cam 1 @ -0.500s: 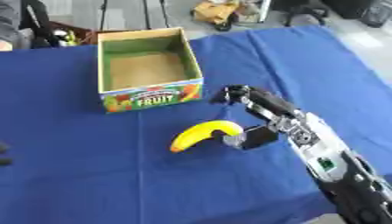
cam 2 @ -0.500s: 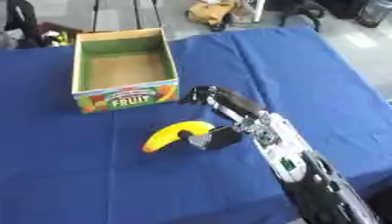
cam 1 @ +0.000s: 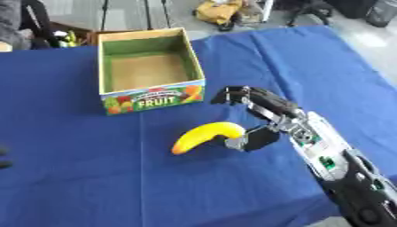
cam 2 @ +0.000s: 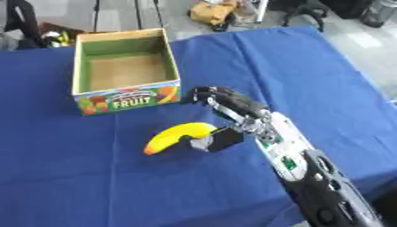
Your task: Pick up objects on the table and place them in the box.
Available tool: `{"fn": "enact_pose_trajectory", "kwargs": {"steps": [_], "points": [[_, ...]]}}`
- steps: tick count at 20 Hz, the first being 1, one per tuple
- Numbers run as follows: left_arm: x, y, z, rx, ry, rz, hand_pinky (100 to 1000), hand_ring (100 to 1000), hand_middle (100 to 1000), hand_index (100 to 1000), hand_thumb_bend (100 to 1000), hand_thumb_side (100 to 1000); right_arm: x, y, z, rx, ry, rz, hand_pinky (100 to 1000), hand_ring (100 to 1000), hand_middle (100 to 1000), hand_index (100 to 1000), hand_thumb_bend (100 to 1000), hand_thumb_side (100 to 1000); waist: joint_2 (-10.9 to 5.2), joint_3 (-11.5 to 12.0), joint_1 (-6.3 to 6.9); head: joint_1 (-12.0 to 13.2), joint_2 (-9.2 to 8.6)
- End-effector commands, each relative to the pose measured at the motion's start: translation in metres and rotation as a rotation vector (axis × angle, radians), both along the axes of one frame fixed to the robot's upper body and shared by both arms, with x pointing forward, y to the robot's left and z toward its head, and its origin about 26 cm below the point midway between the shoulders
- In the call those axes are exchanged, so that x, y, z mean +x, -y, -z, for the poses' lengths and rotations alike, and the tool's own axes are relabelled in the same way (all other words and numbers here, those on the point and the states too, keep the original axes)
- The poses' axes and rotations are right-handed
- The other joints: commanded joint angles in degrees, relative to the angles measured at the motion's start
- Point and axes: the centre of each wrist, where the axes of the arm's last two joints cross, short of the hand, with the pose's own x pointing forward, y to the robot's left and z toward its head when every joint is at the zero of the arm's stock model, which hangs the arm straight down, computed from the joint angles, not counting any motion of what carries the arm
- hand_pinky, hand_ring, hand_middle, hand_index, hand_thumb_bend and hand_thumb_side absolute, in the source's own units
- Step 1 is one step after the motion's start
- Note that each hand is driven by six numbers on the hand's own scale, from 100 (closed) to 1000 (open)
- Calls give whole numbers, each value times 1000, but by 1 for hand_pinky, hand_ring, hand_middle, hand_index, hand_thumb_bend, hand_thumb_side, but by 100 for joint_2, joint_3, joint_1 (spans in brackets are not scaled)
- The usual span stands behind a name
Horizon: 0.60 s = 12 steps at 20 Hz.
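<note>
The banana point(cam 1: 204, 135) is lying on the blue-clothed worktop point(cam 1: 70, 177), just in front of the open fruit box point(cam 1: 147, 71) and clear of it. The right robot hand point(cam 1: 260, 117) is reaching in from the right with its fingers spread wide above the fruit's near end and its thumb point(cam 1: 256, 138) sitting right beside that end; whether the thumb is touching cannot be told, and nothing is being held.

The banana is likely light and fairly stiff, though smooth-skinned and easily bruised, so taking it across the thick middle of the curve looks safest.

Compared with half a second ago, the hand and banana are standing in much the same arrangement. The box is empty.
</note>
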Motion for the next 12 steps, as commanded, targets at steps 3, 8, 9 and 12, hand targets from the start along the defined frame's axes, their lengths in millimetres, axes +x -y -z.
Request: {"fn": "enact_pose_trajectory", "kwargs": {"steps": [3, 8, 9, 12], "points": [[1, -3, -7, 17, 24, 6, 641, 682, 601, 647, 277, 1000, 10, 7, -9, -70, 11, 0, 682, 766, 765, 837, 393, 536, -63, 10, 22, -36, -3], [1, -2, -7, 17, 23, 10, 641, 681, 601, 647, 277, 1000, 23, 8, -3, -113, -13, 10, 679, 762, 754, 827, 387, 535, -59, 31, 33, -63, 1], [1, -2, -7, 17, 23, 10, 641, 681, 601, 647, 277, 1000, 25, 8, -1, -117, -17, 13, 679, 762, 754, 827, 387, 535, -59, 33, 34, -65, 1], [1, -2, -7, 18, 24, 12, 641, 680, 601, 647, 276, 1000, 32, 11, 3, -130, -28, 28, 677, 759, 745, 821, 385, 533, -63, 45, 34, -74, 4]]}}
